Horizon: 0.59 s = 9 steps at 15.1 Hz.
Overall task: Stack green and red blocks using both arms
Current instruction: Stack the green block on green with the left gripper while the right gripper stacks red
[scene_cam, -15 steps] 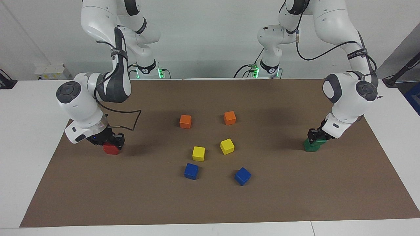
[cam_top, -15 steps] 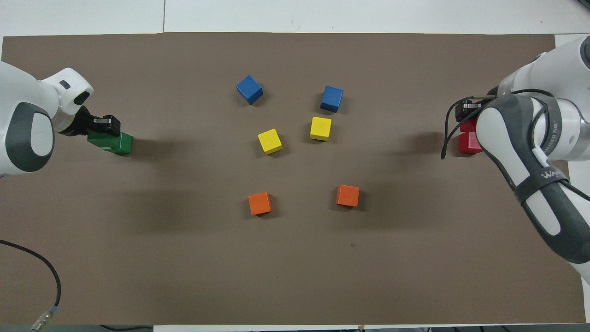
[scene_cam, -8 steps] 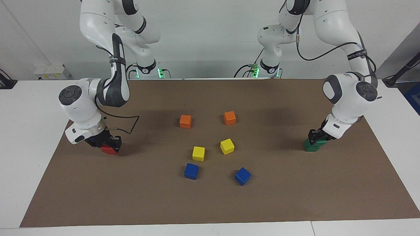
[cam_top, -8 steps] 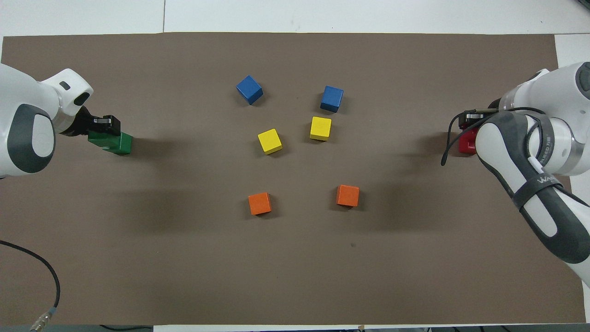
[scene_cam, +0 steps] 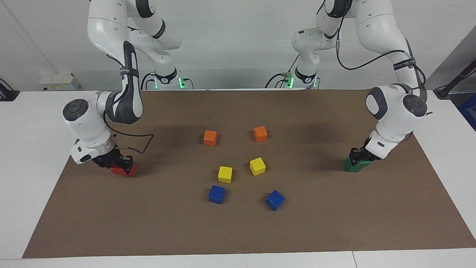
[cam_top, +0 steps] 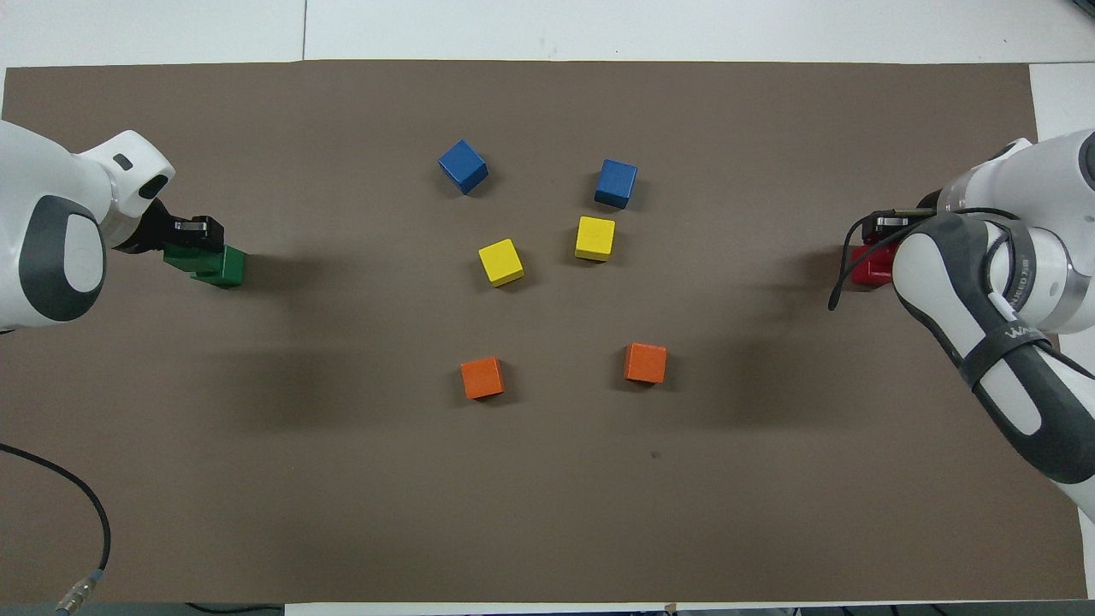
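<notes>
My left gripper (scene_cam: 357, 155) is at the left arm's end of the mat, shut on a dark green block (scene_cam: 361, 162). It holds that block, a little askew, on a second green block (scene_cam: 351, 167); from overhead both show as offset green shapes (cam_top: 224, 265) under the gripper (cam_top: 195, 235). My right gripper (scene_cam: 118, 163) is at the right arm's end, low over the mat and shut on a red block (scene_cam: 119, 171). From overhead the arm covers most of the red (cam_top: 868, 269). I cannot tell a second red cube apart beneath it.
In the middle of the brown mat (scene_cam: 238, 230) lie two orange cubes (scene_cam: 210, 137) (scene_cam: 260, 133), two yellow cubes (scene_cam: 225, 174) (scene_cam: 257, 166) and two blue cubes (scene_cam: 216, 194) (scene_cam: 275, 200). A black cable (cam_top: 51, 479) lies at the mat's corner by the left arm.
My right gripper has sunk lower with the red block and shifted slightly toward the right arm's end. My left gripper has eased the green block down a little.
</notes>
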Each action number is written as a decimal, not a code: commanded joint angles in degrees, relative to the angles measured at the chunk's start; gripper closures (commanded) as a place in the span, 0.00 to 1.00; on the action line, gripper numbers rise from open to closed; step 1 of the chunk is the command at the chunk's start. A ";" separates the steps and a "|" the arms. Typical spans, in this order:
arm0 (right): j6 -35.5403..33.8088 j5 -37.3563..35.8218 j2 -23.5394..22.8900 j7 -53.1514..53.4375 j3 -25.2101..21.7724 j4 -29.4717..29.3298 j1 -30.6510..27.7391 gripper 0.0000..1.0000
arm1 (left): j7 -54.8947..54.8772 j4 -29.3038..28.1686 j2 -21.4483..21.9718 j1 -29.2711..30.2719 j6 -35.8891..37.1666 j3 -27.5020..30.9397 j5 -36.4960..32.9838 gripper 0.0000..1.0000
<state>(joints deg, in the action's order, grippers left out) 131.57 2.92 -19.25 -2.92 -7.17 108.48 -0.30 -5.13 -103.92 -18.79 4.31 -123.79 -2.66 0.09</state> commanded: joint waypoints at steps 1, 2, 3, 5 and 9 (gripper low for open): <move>0.97 -0.11 0.52 -0.25 0.75 1.20 -0.58 1.00 | -1.81 -1.80 0.42 0.78 -1.63 -0.24 1.14 1.00; 0.97 -0.11 0.61 0.02 0.84 1.47 -0.58 1.00 | -1.72 -2.42 0.42 0.78 -2.33 -0.24 1.14 1.00; 0.97 -0.11 0.70 0.20 0.75 1.73 -0.58 1.00 | -1.72 -2.86 0.51 0.70 -2.77 -0.24 1.22 0.81; 0.89 -0.02 0.79 0.20 0.84 1.91 -0.67 1.00 | -1.72 -3.57 0.77 0.69 -2.95 -0.24 1.14 0.12; 0.89 0.33 1.14 1.34 0.84 3.05 -0.67 1.00 | -1.72 -3.31 1.30 0.87 -1.99 -0.24 1.14 0.00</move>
<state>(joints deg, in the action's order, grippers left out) 131.57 3.01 -19.11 -2.65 -7.06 108.70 -0.29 -5.43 -105.42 -18.78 4.33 -125.11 -2.65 0.10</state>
